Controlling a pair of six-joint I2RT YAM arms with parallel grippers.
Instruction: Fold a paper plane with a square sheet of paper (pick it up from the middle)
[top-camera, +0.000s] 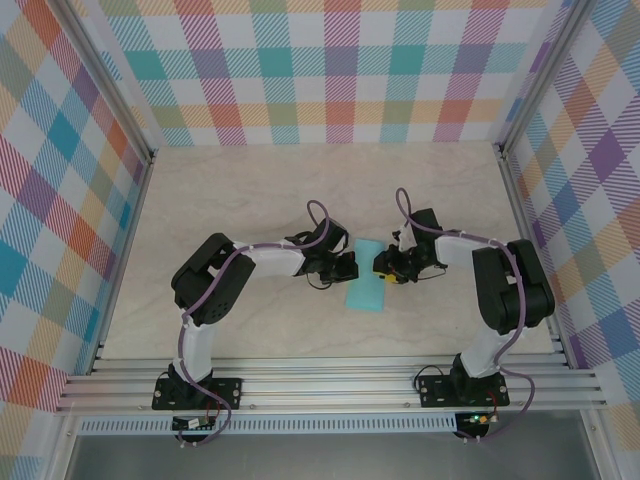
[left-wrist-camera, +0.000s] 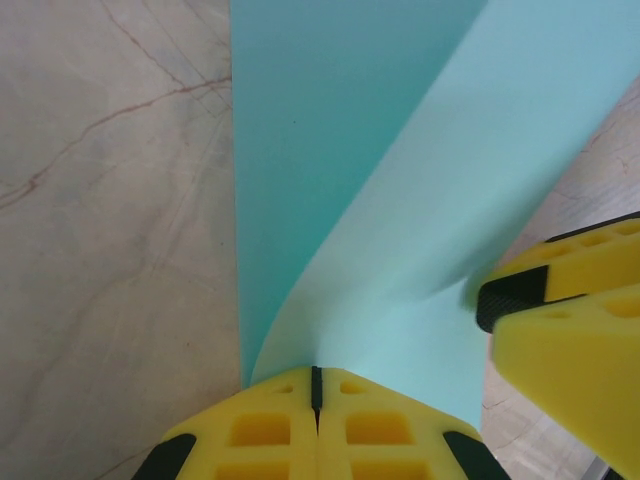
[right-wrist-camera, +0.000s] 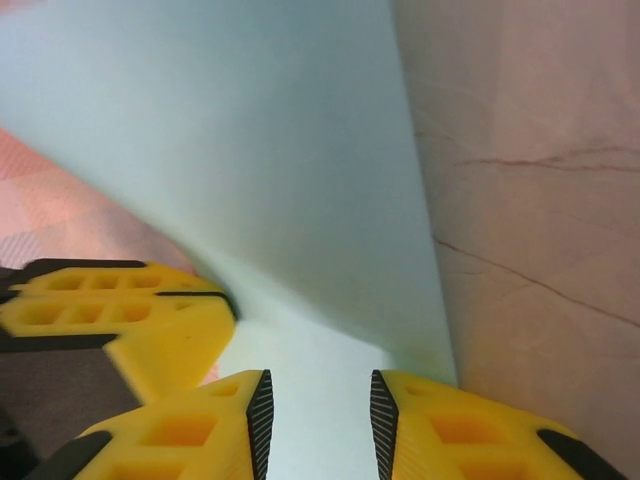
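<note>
**Left gripper (left-wrist-camera: 316, 380) pinched the raised edge of the square sheet of paper (left-wrist-camera: 400, 250); right gripper (right-wrist-camera: 318, 415) waited opposite, jaws parted.**
The sheet sat mid-table (left-wrist-camera: 110, 250) between the two arms, one side curling up off the surface into the left's pressed-together jaws. The right's fingers stood apart with cyan paper showing in the gap, apparently not clamped on it. To fold cleanly, I'd judge the left had to hold that folded-over edge in place while the right pinned the resting part against sliding. Edges should be matched before any crease got pressed, since a skewed lay would spoil the plane's centre line.
</note>
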